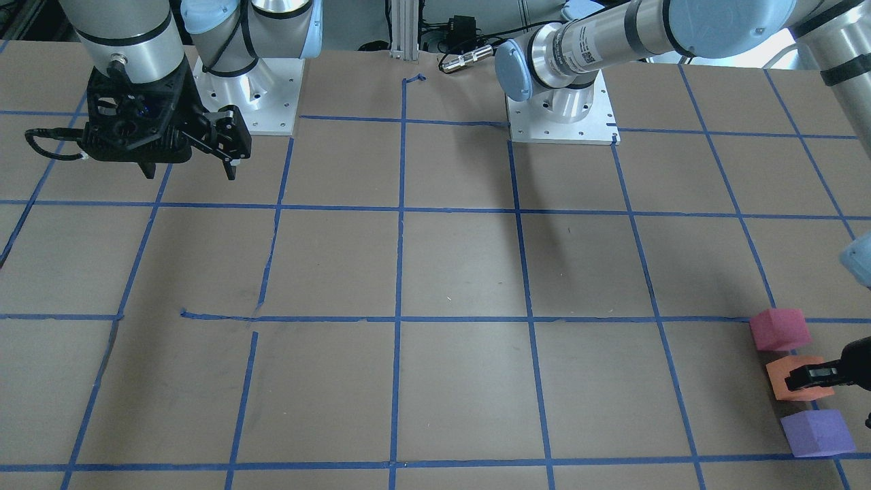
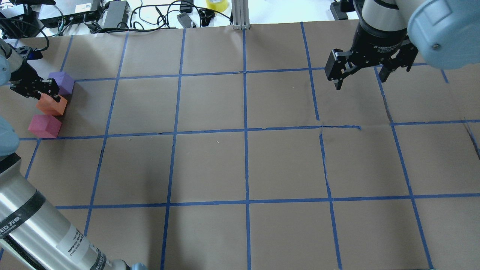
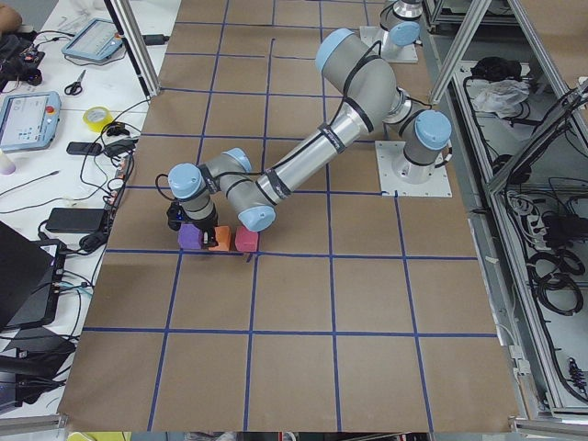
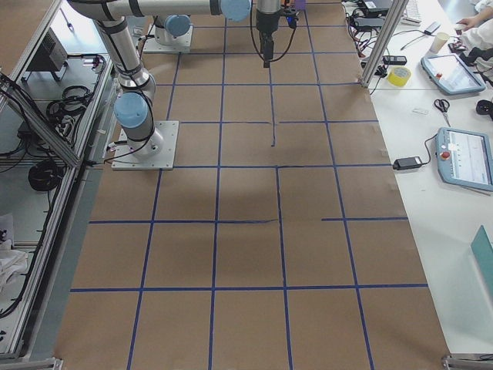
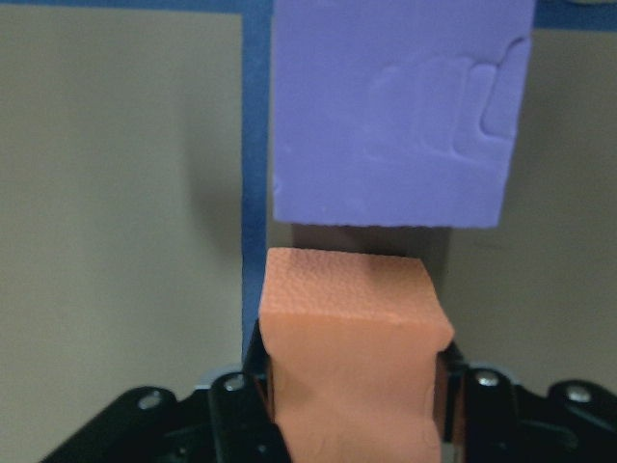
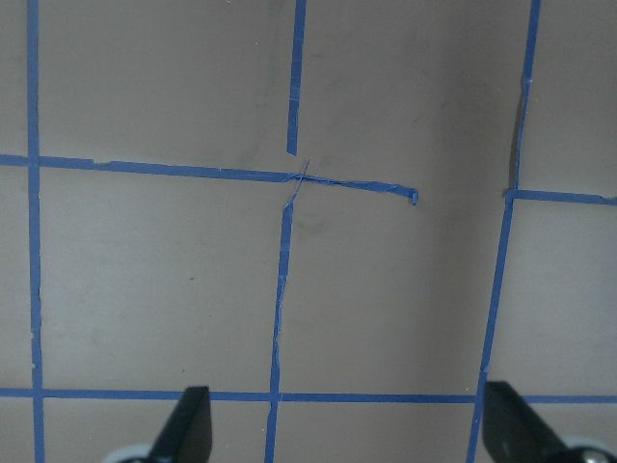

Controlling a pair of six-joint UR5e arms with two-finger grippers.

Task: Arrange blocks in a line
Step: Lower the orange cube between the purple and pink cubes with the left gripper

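Three cubes stand in a short row at the table's far left edge: purple block [image 2: 62,81], orange block [image 2: 52,105], pinkish-red block [image 2: 44,125]. They also show in the front view: pinkish-red [image 1: 779,329], orange [image 1: 793,384], purple [image 1: 816,433]. My left gripper [image 2: 49,97] is shut on the orange block [image 5: 352,347], low at the table. The purple block [image 5: 400,111] sits just ahead with a small gap. My right gripper [image 2: 360,80] is open and empty, hovering above the table's far right part.
The brown table [image 2: 243,165] carries a blue tape grid. Cables, boxes and a tape roll [image 2: 216,4] lie beyond the far edge. The two arm bases [image 1: 561,116] stand at the robot's side. The left arm [image 2: 33,228] stretches over the near left corner.
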